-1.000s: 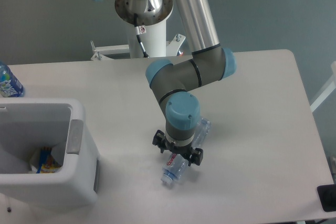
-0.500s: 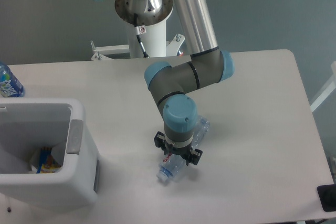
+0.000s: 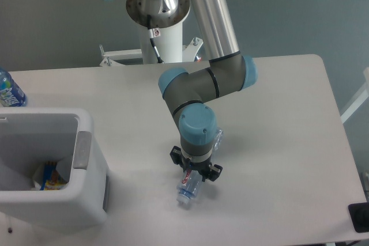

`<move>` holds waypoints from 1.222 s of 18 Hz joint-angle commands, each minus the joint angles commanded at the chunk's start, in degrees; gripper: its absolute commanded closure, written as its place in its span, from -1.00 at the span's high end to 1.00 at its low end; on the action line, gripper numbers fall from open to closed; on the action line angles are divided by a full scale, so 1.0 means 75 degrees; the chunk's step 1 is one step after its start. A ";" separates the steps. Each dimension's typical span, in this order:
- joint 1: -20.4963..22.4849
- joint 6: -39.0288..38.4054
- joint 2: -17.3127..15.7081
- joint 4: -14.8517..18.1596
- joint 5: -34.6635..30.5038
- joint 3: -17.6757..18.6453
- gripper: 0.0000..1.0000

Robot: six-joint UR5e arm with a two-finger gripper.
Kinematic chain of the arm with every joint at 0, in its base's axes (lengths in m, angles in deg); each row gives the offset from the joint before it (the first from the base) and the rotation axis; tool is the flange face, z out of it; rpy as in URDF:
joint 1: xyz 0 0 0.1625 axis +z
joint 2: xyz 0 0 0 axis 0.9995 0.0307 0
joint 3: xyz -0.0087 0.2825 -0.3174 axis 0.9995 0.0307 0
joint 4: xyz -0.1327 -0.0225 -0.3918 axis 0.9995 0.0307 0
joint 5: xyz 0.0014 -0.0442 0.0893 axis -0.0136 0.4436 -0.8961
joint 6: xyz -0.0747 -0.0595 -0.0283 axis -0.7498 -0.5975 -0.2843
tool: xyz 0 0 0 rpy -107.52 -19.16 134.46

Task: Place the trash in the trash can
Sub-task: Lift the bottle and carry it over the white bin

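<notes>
A slim clear bottle with a red-and-white label [image 3: 189, 186], the trash, lies on the white table under my wrist, its cap end pointing to the front left. My gripper [image 3: 195, 172] points straight down over the bottle's middle, and its fingers look shut on the bottle's body, though my wrist hides most of them. The trash can [image 3: 86, 165], a large white bin with a grey patch on its rim side, stands at the left front, well apart from the bottle. Colourful wrappers lie inside it. No plastic wrap wad shows on the table.
A blue-label bottle [image 3: 8, 90] stands at the far left edge behind the bin. The arm's base post [image 3: 158, 27] rises behind the table. A dark object [image 3: 360, 217] sits at the front right corner.
The bottle has turned more end-on beneath my wrist and its far end has drawn in closer to the gripper. The gripper has shifted slightly left and settled over it.
</notes>
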 joint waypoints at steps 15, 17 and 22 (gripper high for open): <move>0.0293 -0.0466 -0.0891 -0.0515 0.0995 -0.0935 0.16; 0.0316 -0.1145 -0.0961 -0.0539 0.1171 -0.1485 0.16; 0.0561 -0.2482 -0.1194 -0.0877 0.2491 -0.2402 0.16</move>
